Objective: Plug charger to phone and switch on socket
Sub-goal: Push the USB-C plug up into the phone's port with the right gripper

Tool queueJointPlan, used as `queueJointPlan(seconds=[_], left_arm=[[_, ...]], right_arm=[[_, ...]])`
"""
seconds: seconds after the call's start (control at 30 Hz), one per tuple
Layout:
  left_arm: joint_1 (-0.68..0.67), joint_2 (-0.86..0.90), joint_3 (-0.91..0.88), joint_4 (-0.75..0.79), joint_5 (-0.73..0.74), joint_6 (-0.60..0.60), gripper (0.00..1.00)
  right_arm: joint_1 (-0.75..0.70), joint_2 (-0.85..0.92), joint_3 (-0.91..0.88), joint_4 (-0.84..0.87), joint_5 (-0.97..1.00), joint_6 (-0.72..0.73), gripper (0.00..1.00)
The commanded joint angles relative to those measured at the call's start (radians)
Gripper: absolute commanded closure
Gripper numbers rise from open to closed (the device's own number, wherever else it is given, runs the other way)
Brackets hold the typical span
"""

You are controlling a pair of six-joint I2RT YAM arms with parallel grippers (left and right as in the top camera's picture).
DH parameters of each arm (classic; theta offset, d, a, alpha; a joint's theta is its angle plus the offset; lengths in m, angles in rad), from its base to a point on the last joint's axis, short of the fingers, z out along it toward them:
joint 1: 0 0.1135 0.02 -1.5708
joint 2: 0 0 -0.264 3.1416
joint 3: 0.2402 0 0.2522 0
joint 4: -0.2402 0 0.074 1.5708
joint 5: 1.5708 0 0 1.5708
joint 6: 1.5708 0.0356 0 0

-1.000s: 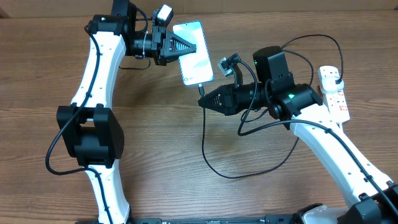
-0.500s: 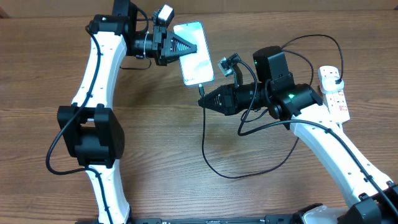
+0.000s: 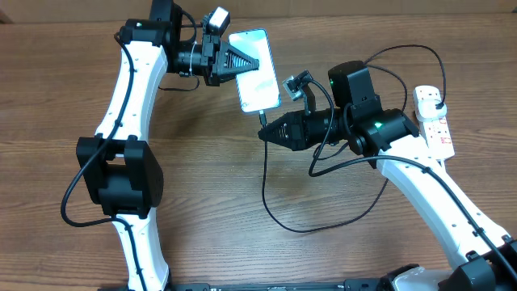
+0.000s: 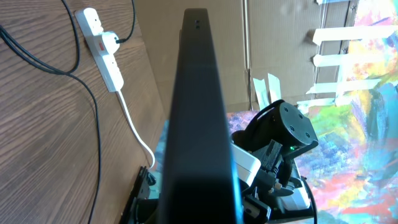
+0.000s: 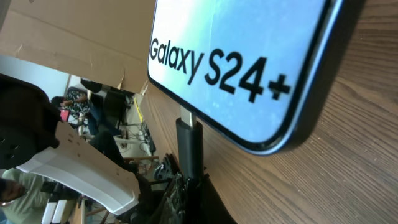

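**Phone gripped, charger tip at its port**

The left jaws pinch the phone [image 3: 257, 71] by its 9 o'clock edge, toward the 12 o'clock side of the table [image 3: 202, 202]. The left wrist view shows the phone edge-on, a dark bar running up the middle of the frame. Its light blue screen faces up, and the "Galaxy S24+" end points to 6 o'clock.

The right jaws are pressed together on the small tip of the charger [image 3: 265, 178], just at 6 o'clock of the phone. In the right wrist view the tip stands in the port on the phone's bottom edge, with a sliver of metal showing between plug body and edge. From there the thin black cable runs toward 6 o'clock, loops round and climbs toward 3 o'clock behind the right arm [image 3: 420, 174].

The socket [image 3: 432, 121] lies at the table's 3 o'clock edge, well apart from the phone, with the charger's white plug in its 12 o'clock outlet. How its switches are set cannot be told.
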Motion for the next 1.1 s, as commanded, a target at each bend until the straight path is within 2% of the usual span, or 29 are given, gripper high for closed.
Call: queueJointPlan(seconds=[0.0,0.77,1.07], left_arm=[[-0.006,-0.01,0.021,0.0,0.043,-0.01,0.96],[-0.007,-0.01,0.021,0.004,0.021,-0.01,0.96],[-0.008,-0.01,0.021,0.004,-0.009,-0.01,0.96]], right_arm=[[0.002,-0.008,0.02,0.008,0.015,0.003,0.96],[-0.039,-0.008,0.02,0.009,0.026,0.02,0.96],[-0.037,-0.008,0.02,0.072,0.006,0.074,0.96]])
